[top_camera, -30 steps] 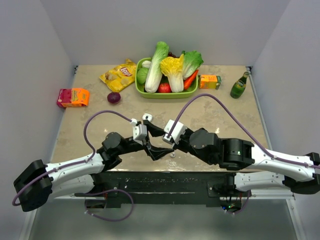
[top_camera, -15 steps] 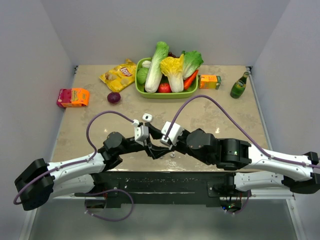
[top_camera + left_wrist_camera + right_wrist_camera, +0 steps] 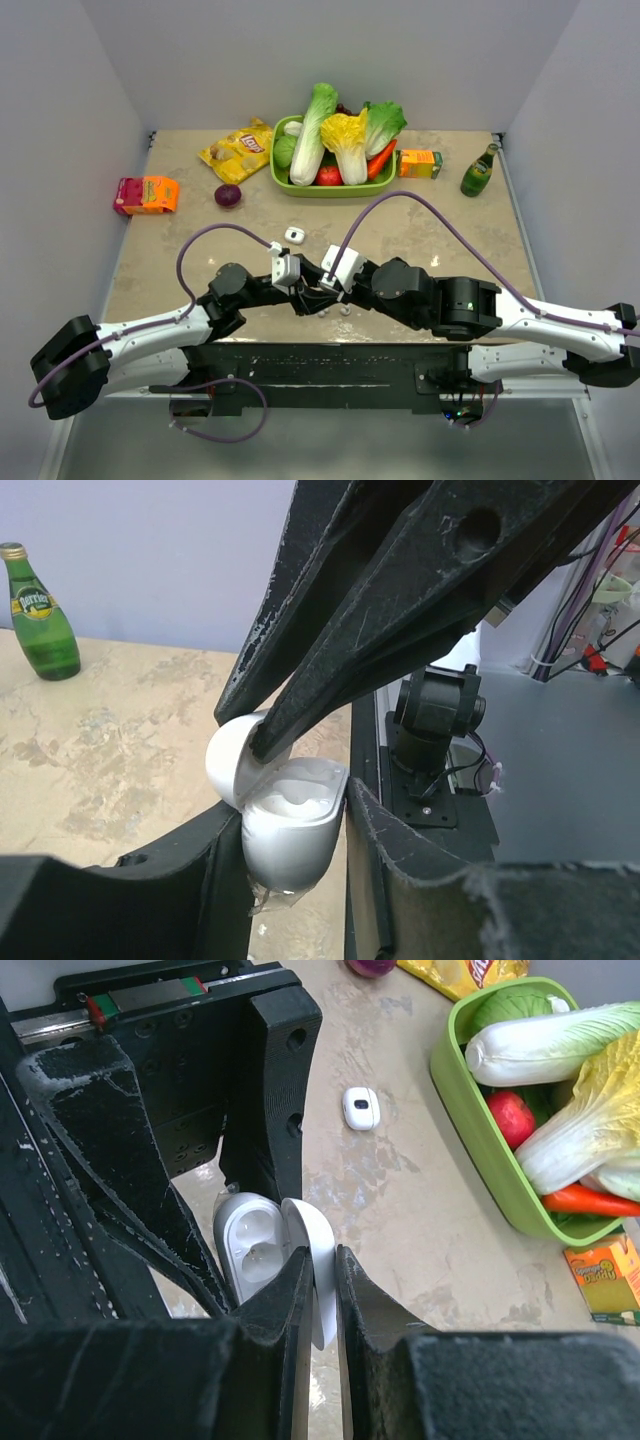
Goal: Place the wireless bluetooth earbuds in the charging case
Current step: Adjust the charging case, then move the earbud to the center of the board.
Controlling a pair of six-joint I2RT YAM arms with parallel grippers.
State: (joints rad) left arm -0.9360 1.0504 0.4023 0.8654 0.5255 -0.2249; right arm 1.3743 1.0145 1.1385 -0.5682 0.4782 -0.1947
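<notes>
**A:** Where's the white glossy charging case [image 3: 285, 845]?

**B:** Clamped in your left tool [image 3: 290, 802], lid pinched by your right tool [image 3: 322, 1260]. The tiny white earbuds [image 3: 345, 311] lie just beneath, by the near edge of the surface [image 3: 440, 240].

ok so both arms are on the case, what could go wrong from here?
1. The right end effector pinches only the thin lid while the left end effector grips the charging case body. Any pull apart could strain the hinge or slip the lid.
2. Both are occupied, and a small white piece, likely a bud, lies loose on the table. Freeing one to fetch it may let the lid swing shut.
</notes>
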